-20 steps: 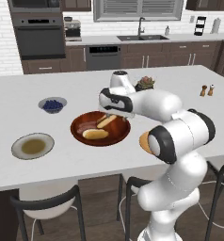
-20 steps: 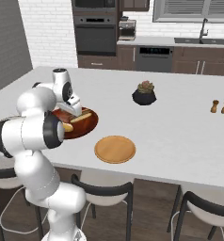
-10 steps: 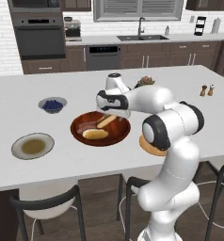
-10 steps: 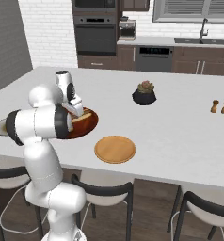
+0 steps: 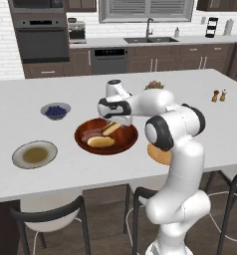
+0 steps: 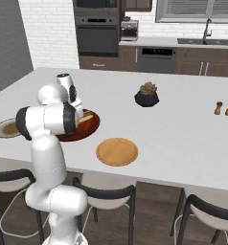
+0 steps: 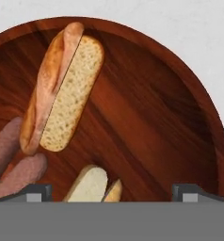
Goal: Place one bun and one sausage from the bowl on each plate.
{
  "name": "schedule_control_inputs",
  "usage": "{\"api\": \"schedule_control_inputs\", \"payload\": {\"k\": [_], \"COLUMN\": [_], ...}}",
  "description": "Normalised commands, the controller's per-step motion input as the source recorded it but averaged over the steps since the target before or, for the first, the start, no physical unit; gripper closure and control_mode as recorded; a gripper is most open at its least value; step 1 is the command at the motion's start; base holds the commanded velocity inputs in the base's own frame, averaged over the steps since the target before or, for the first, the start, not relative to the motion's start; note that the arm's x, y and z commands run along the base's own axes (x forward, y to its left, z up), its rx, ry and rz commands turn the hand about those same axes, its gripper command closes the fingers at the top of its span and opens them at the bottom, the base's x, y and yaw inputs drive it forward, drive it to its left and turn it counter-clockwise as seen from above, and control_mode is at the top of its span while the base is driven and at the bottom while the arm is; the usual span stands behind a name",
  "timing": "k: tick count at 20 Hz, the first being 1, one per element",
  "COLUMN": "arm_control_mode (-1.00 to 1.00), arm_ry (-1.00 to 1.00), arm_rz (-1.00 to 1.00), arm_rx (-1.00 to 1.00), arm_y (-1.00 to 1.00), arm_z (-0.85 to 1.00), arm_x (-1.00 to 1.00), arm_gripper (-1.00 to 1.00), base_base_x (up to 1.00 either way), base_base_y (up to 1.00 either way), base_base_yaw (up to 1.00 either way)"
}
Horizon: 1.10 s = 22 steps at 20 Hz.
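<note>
Hovering over the wooden bowl, jaws spread wide and empty.

Left base view: my gripper [image 5: 121, 121] hangs above the wooden bowl [image 5: 83, 140], buns and sausages just below it; grey-rimmed plate [image 5: 17, 152] lies left, orange plate [image 5: 159, 155] right.
Right base view: the orange plate [image 6: 117, 151] lies right of the bowl [image 6: 89, 125].
Hand view: one split bun [image 7: 62, 87] lies ahead, long axis running away from my fingertips [image 7: 37, 191]; sausages [image 7: 12, 162] lie left.

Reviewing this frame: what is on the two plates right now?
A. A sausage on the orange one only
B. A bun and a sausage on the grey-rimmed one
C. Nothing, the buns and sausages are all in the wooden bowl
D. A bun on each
C: the grey-rimmed plate and the orange plate are bare, while buns and sausages lie in the wooden bowl.
</note>
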Motion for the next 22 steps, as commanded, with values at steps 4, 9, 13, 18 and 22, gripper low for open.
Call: {"api": "schedule_control_inputs", "payload": {"k": [4, 9, 13, 18, 22], "arm_control_mode": [-1.00, -1.00, -1.00, -1.00, -1.00], "arm_ry": [0.00, 0.00, 0.00, -0.05, -0.06], "arm_rz": [-0.07, -0.04, -0.01, 0.00, 0.00], "arm_rx": [0.00, 0.00, 0.00, 0.00, 0.00], "arm_y": [0.00, 0.00, 0.02, 0.15, 0.10], "arm_z": [-0.18, -0.22, -0.25, -0.18, -0.20], "arm_x": [0.39, 0.34, 0.26, 0.26, 0.27], "arm_gripper": [-1.00, -1.00, -1.00, -1.00, -1.00], "base_base_x": [0.00, 0.00, 0.00, 0.00, 0.00], "base_base_y": [0.00, 0.00, 0.00, 0.00, 0.00], "base_base_yaw": [0.00, 0.00, 0.00, 0.00, 0.00]}}
